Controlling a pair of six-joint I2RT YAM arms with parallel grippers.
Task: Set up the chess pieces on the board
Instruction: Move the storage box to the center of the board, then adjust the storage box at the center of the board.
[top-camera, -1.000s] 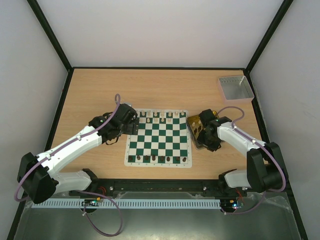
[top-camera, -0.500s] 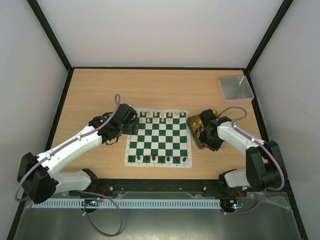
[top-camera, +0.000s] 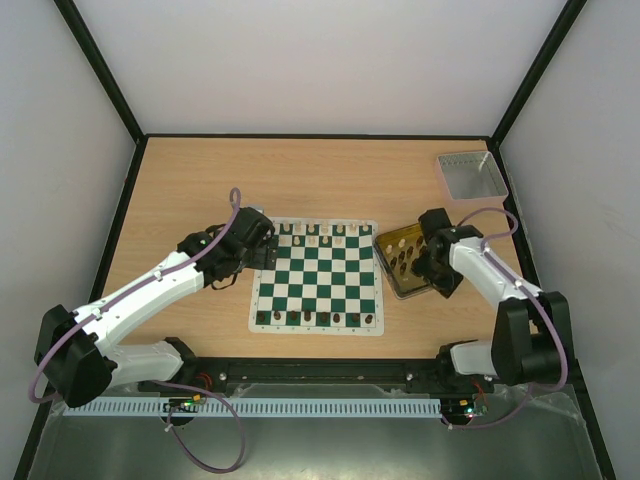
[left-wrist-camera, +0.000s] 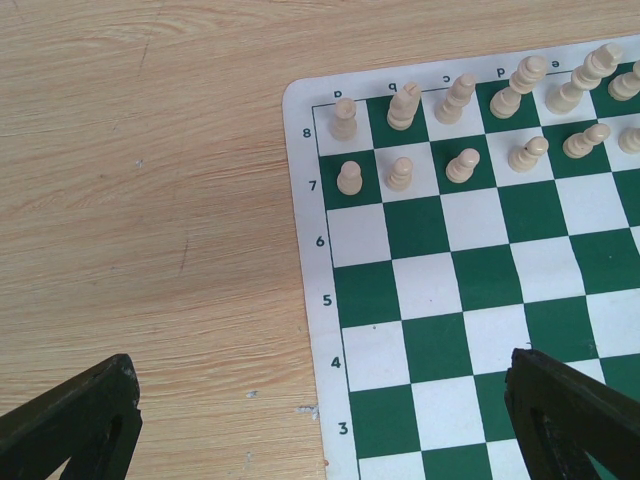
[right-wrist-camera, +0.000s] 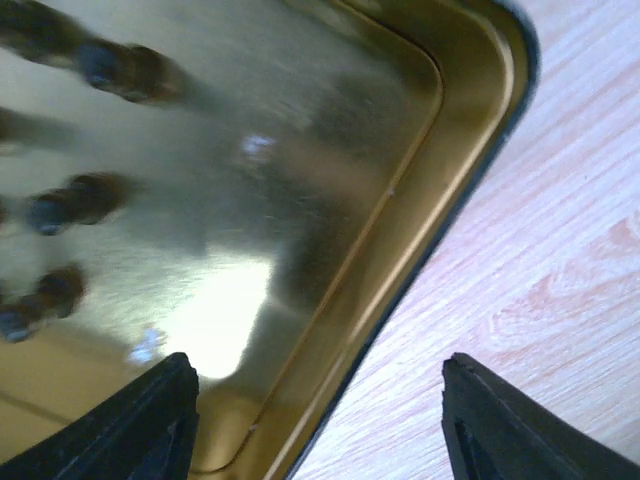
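Note:
The green and white board lies mid-table. Cream pieces stand in its two far rows, dark pieces along its near row. In the left wrist view the board shows cream pieces on rows 8 and 7. My left gripper hangs open and empty over the board's far-left edge. My right gripper is open and empty over the right rim of the yellow tray. Blurred dark pieces lie in that tray, left of the gripper.
A grey rectangular tray sits at the far right corner. Bare wooden table lies left of the board. Black frame rails edge the table.
My right gripper has swung right and a little farther back, from over the tray's middle to its right rim, uncovering the dark pieces. The left arm has not moved.

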